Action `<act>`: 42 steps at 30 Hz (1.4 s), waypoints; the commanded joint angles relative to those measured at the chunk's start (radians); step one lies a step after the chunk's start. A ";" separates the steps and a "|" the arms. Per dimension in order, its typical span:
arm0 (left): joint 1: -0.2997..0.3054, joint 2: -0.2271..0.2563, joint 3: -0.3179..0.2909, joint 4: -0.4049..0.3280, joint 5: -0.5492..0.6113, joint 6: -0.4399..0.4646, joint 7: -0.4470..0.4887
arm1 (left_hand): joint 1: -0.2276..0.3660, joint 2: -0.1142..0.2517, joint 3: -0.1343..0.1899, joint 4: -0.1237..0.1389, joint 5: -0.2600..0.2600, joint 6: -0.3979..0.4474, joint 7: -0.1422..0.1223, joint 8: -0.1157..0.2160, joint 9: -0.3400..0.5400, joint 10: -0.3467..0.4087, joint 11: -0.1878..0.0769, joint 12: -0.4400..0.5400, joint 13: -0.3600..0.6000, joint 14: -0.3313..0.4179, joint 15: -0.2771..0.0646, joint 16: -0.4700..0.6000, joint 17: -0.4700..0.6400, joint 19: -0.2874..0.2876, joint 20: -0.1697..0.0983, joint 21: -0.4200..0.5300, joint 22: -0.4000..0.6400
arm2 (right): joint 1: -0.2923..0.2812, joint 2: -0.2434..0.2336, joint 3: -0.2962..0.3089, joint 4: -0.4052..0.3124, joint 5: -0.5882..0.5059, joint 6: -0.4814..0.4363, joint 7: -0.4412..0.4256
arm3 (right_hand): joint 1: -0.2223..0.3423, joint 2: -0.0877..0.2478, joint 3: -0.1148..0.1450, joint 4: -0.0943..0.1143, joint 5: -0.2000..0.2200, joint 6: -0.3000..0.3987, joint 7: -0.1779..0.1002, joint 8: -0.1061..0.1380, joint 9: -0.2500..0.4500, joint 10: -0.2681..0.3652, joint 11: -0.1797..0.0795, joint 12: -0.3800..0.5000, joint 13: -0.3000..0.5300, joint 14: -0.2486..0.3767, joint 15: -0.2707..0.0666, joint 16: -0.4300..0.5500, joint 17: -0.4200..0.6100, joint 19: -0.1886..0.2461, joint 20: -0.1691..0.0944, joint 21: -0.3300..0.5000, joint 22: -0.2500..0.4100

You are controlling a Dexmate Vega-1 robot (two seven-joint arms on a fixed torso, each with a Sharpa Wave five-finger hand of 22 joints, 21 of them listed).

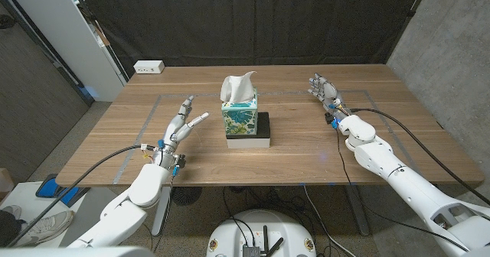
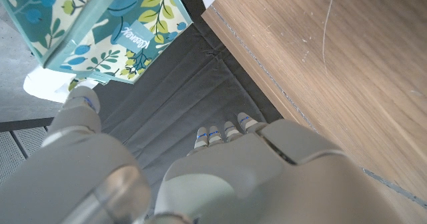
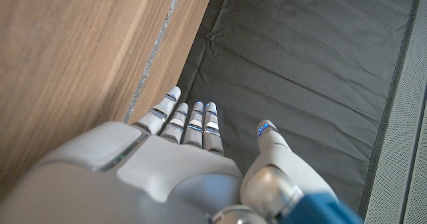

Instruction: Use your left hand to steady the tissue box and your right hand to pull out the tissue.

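The left hand [image 1: 181,125] has its fingers spread apart and holds nothing; it sits at about eight o'clock from the tissue box [image 1: 240,115], well apart from it. The right hand [image 1: 325,90] is at about two o'clock from the box, fingers straight and apart, gripping nothing and touching nothing that can be made out. In the left wrist view the box's side reads "Kleenex" in small white script. The box is an upright cube, teal with blue, green and yellow leaves, with a white tissue [image 1: 239,86] standing crumpled out of its top. It stands on a black and white block [image 1: 254,135] near the middle of the wooden table [image 1: 306,154].
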State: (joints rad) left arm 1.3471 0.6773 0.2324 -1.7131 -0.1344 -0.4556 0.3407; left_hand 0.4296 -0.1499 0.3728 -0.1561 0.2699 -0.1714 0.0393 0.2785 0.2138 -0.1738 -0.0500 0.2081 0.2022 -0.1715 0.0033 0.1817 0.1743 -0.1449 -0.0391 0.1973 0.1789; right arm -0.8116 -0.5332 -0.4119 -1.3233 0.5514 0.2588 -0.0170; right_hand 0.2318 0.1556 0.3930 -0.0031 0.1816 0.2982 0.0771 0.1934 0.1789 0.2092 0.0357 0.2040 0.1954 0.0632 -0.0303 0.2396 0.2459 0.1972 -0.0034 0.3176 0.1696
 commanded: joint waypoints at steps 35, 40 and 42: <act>-0.187 0.232 0.100 -0.065 -0.044 0.175 -0.363 | 0.054 -0.037 -0.065 -0.008 0.026 -0.393 0.024 0.029 -0.006 -0.221 0.009 0.016 0.005 -0.154 0.005 0.016 0.002 0.072 0.030 0.020 0.001 | -0.077 -0.023 0.029 -0.086 -0.005 0.003 -0.069 | -0.002 -0.003 0.000 -0.011 -0.004 0.004 0.008 -0.002 0.004 0.006 0.003 -0.004 0.002 0.006 0.001 -0.006 -0.001 0.017 0.001 -0.016 0.004; -0.224 0.239 0.118 -0.054 -0.036 0.175 -0.384 | 0.056 -0.041 -0.079 -0.008 0.034 -0.393 0.028 0.027 -0.008 -0.222 0.013 0.014 0.004 -0.147 0.010 0.016 0.002 0.081 0.046 0.021 0.001 | -0.087 -0.024 0.032 -0.093 -0.011 0.009 -0.081 | -0.001 -0.003 0.001 -0.013 -0.004 0.004 0.007 -0.001 0.004 0.007 0.003 -0.004 0.002 0.006 0.002 -0.006 -0.001 0.018 0.000 -0.019 0.004; -0.243 0.245 0.126 -0.053 -0.030 0.181 -0.398 | 0.058 -0.042 -0.088 -0.008 0.039 -0.389 0.019 0.027 -0.009 -0.222 0.005 0.013 0.004 -0.143 0.011 0.015 0.003 0.084 0.054 0.020 0.001 | -0.090 -0.027 0.031 -0.097 -0.020 0.012 -0.088 | -0.001 -0.003 0.001 -0.014 -0.004 0.004 0.008 -0.001 0.004 0.006 0.004 -0.004 0.002 0.007 0.003 -0.006 -0.002 0.018 0.001 -0.020 0.004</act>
State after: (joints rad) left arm 1.1961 0.8819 0.3101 -1.7752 -0.1742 -0.2937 0.0184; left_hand 0.4830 -0.1849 0.2939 -0.1643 0.2985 -0.1713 0.0613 0.3017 0.2044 -0.1683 -0.0445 0.2150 0.2022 -0.1715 0.0033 0.1927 0.1743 -0.0626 0.0072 0.2109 0.1767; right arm -0.8808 -0.5534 -0.3878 -1.4003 0.5460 0.2615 -0.0770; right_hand 0.2319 0.1555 0.3916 -0.0126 0.1774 0.2982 0.0770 0.1934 0.1789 0.2128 0.0393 0.2040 0.1953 0.0631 -0.0304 0.2396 0.2414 0.2043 -0.0034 0.3027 0.1695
